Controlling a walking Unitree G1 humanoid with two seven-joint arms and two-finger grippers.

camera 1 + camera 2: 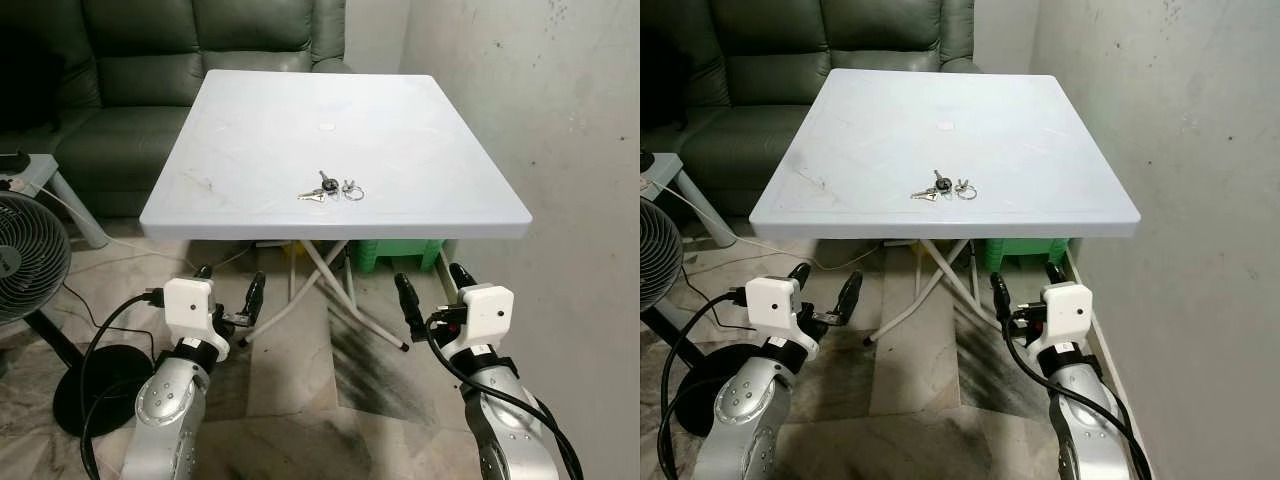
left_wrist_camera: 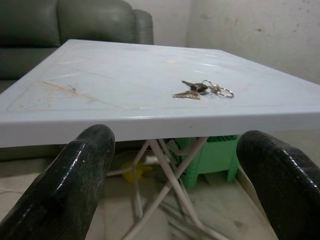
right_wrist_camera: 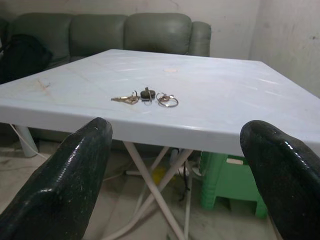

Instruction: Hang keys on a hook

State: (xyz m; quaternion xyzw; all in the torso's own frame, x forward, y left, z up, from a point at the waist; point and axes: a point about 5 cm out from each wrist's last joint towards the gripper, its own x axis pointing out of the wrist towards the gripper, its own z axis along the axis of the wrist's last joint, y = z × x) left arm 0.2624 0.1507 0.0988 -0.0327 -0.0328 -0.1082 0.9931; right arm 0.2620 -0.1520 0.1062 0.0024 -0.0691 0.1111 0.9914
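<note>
Near the front edge of the white table [image 1: 250, 120] lie the keys [image 1: 330, 189]. In front of that edge, left gripper [image 1: 229, 287] and right gripper [image 1: 432, 285] hover, fingers spread, holding nothing.

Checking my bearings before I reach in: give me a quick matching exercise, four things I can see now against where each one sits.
Things:
1. keys
2. green stool
3. fan
4. sofa

Places:
A. beyond the table's far edge
B. on the floor under the table
C. on the white table, near its front edge
D. on the floor to the robot's left

Pairs: 1-C, 2-B, 3-D, 4-A
</note>
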